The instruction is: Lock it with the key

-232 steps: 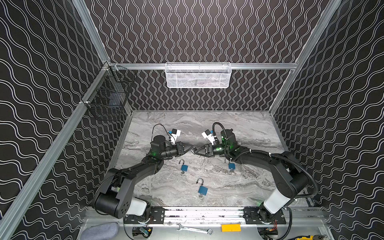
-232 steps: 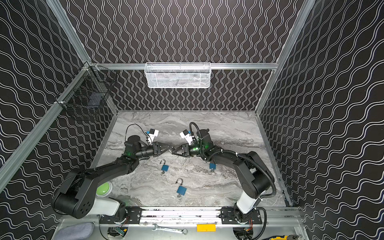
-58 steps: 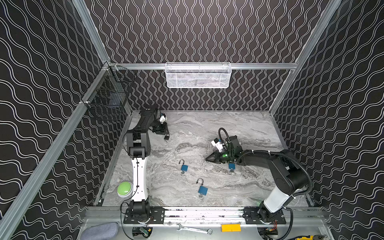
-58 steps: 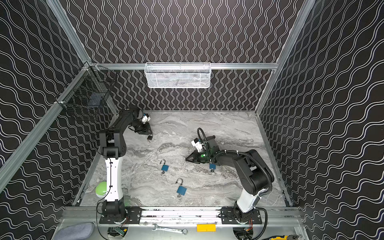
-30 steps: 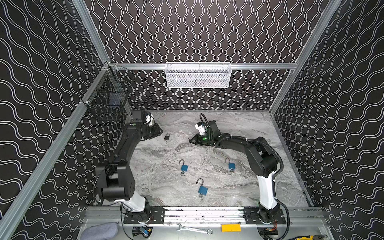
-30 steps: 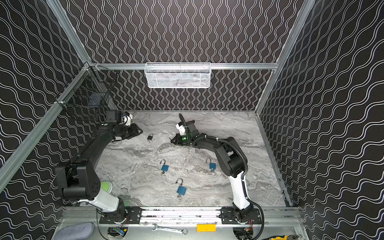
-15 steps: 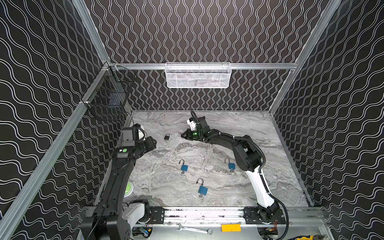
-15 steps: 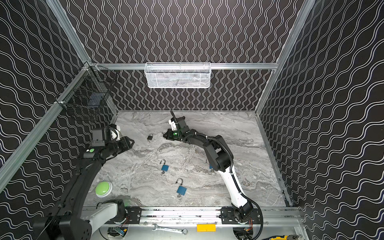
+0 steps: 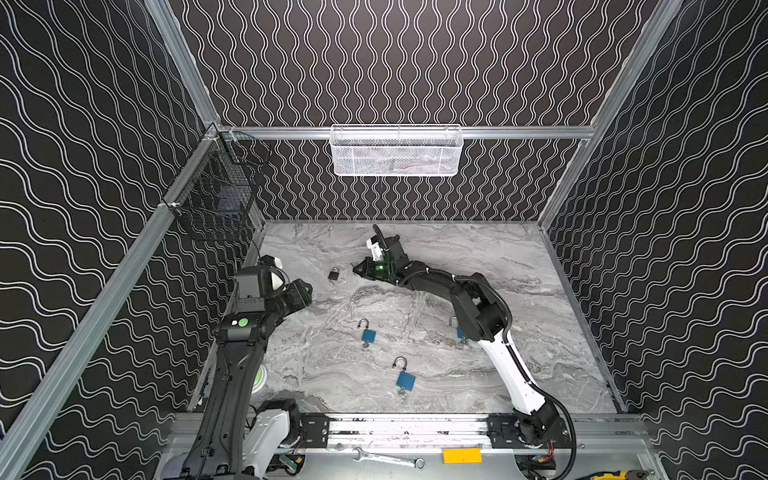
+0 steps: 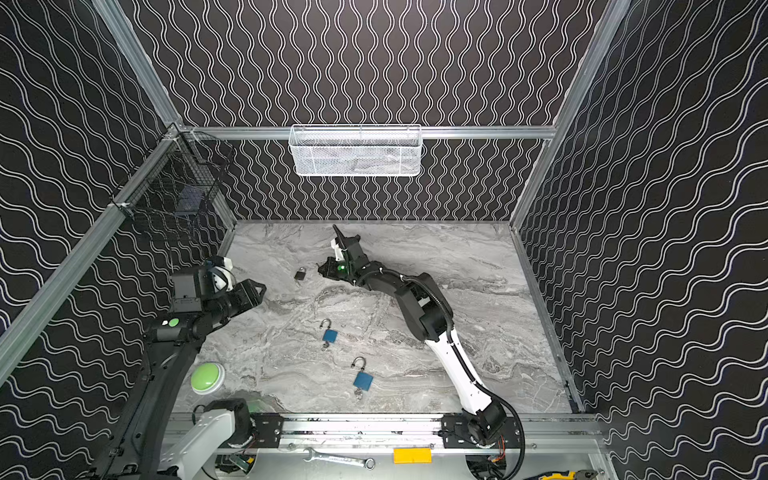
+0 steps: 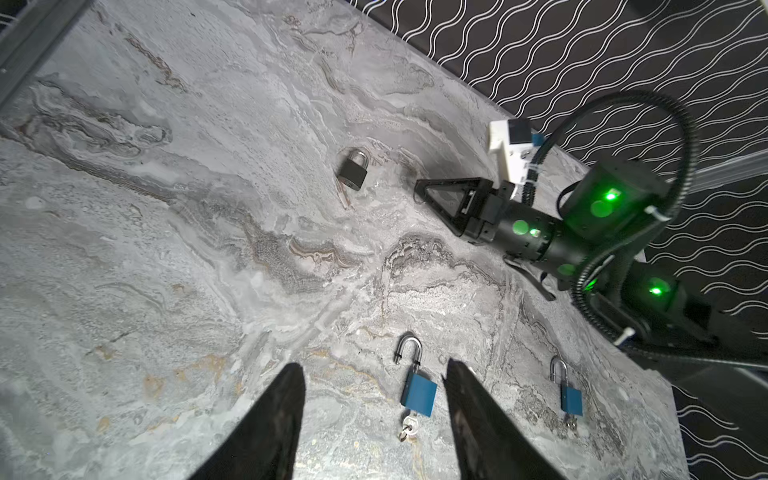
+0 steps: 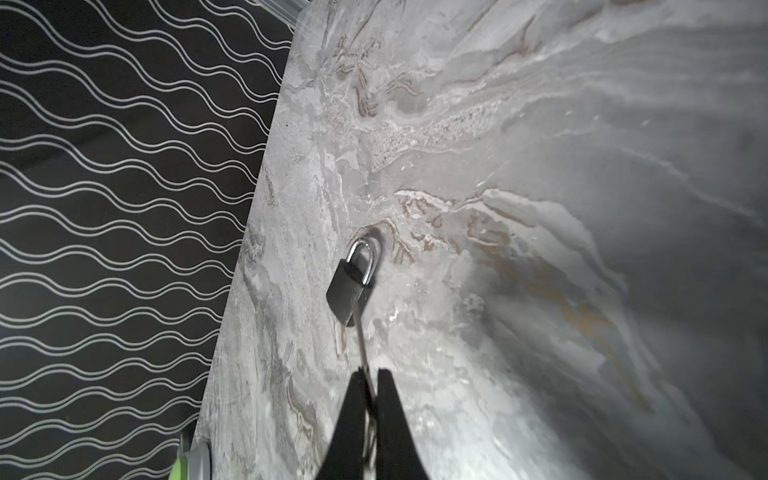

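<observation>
A small black padlock lies on the marble table, far left of centre, its shackle seated in the body. My right gripper is low beside it, shut on a thin silver key. The blade points at the base of the black padlock, but its tip is still short of the body. My left gripper hangs open and empty near the left wall, well back from that padlock.
Blue padlocks with raised shackles and keys in them lie nearer the front. A green button sits front left. A white mesh basket hangs on the back wall and a black wire basket on the left wall.
The left arm set the black padlock down, pulled back toward the left wall and opened its jaws wider. The right gripper carried the key across to the black padlock.
</observation>
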`<state>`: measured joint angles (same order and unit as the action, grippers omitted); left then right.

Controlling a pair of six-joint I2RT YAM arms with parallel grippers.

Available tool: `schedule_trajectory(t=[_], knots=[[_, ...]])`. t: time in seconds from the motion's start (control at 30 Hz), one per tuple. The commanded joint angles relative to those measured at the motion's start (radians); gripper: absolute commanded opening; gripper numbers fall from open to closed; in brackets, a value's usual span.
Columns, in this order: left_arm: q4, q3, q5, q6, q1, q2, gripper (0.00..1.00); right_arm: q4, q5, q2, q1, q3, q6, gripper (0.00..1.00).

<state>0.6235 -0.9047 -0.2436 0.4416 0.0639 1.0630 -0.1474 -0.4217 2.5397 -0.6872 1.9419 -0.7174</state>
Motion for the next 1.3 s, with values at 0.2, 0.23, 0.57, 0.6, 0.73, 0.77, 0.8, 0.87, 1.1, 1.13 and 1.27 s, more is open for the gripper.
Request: schedule_trajectory(t=[0.2, 0.23, 0.57, 0.6, 0.73, 0.77, 0.8, 0.87, 1.1, 1.13, 1.27], knots=[[-0.026, -0.002, -0.033, -0.009, 0.013, -0.019, 0.71, -0.111, 0.081, 0.053, -0.029, 0.047, -0.116, 0.0], [-0.023, -0.005, -0.032, -0.009, 0.013, -0.019, 0.71, -0.118, 0.084, 0.054, -0.03, 0.045, -0.124, 0.0], [0.0, -0.025, -0.033, -0.02, 0.029, -0.041, 0.85, -0.112, 0.092, 0.106, -0.04, 0.095, -0.169, 0.0], [-0.003, -0.023, -0.042, -0.018, 0.03, -0.041, 0.96, -0.111, 0.09, 0.111, -0.041, 0.102, -0.174, 0.0], [-0.01, -0.022, -0.054, -0.017, 0.032, -0.041, 0.98, -0.102, 0.082, 0.134, -0.047, 0.127, -0.185, 0.0], [-0.008, -0.022, -0.053, -0.019, 0.031, -0.041, 0.98, -0.103, 0.084, 0.134, -0.049, 0.127, -0.186, 0.01], [-0.006, -0.022, -0.049, -0.022, 0.033, -0.042, 0.98, -0.105, 0.083, 0.137, -0.051, 0.127, -0.187, 0.01], [-0.004, -0.024, -0.04, -0.024, 0.034, -0.045, 0.98, -0.106, 0.081, 0.142, -0.055, 0.127, -0.193, 0.03], [0.003, -0.023, -0.041, -0.02, 0.037, -0.036, 0.98, -0.11, 0.083, 0.161, -0.069, 0.137, -0.212, 0.15], [0.005, -0.024, -0.038, -0.021, 0.038, -0.039, 0.98, -0.109, 0.082, 0.163, -0.072, 0.141, -0.216, 0.18], [0.018, -0.029, -0.017, -0.021, 0.041, -0.048, 0.98, -0.118, 0.087, 0.16, -0.078, 0.133, -0.223, 0.3]])
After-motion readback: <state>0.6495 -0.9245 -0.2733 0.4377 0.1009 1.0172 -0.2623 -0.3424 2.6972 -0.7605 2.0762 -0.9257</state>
